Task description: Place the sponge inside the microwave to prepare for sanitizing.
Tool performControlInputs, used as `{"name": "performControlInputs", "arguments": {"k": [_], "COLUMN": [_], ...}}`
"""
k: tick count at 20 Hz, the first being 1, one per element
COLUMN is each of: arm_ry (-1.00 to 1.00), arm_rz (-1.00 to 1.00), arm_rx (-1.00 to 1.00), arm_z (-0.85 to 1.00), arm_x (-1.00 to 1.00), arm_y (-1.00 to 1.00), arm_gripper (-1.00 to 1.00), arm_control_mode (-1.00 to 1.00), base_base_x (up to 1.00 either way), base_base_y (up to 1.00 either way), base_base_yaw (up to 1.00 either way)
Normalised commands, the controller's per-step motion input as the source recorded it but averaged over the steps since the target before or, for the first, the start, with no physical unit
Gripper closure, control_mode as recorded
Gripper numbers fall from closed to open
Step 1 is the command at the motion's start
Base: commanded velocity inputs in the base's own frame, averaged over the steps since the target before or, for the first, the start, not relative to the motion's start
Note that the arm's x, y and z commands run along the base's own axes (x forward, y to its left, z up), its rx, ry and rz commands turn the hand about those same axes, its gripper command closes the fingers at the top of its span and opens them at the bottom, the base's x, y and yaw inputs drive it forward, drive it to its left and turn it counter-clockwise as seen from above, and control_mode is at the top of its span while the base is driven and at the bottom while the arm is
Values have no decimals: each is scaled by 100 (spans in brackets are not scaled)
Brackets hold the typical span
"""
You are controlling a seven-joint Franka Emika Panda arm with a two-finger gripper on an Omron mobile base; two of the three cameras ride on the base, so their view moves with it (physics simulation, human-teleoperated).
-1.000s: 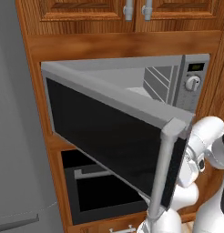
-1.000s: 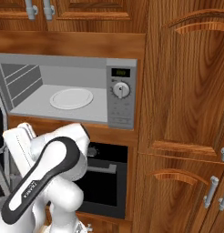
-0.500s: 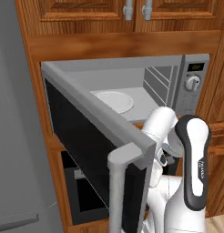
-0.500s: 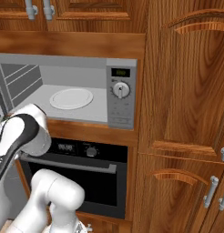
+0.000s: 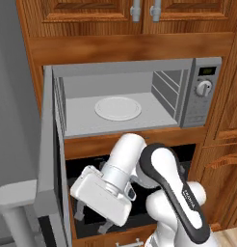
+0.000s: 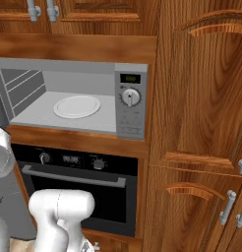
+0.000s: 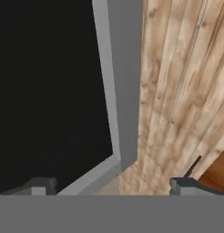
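Pincer [image 7: 113, 185] spread wide, nothing between its tips — microwave [image 5: 139, 106] long axis sideways, door [image 5: 49, 164] swung fully outward.

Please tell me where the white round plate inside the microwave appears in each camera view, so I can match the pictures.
Left base view: the white round plate lies at the centre of the microwave floor, slightly above the picture's middle.
Right base view: the plate sits left of centre, left of the control knob.
Hand view: I cannot find the plate here.
Shared landmark: the control knob on the panel to the plate's right.
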Motion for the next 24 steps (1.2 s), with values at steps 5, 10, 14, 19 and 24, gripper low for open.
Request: {"name": "performControlInputs", "arguments": {"k": [5, 10, 14, 19, 24], "arm_ry": [0, -1, -11, -39, -45], "arm_rz": [2, 0, 0, 0, 0], "arm_rx": [3, 4, -13, -31, -30], "arm_z": [-5, 8, 62, 19, 0], "arm_x": [-21, -2, -4, 38, 85], "arm_y": [7, -19, -17, -80, -100], "arm_gripper": [-100, -100, -100, -100, -100], "arm_control_mode": [-100, -100, -100, -100, -100], "base_base_x": [0, 0, 0, 0, 0], "base_base_y": [0, 0, 0, 0, 0], "base_base_yaw": [0, 0, 0, 0, 0]}}
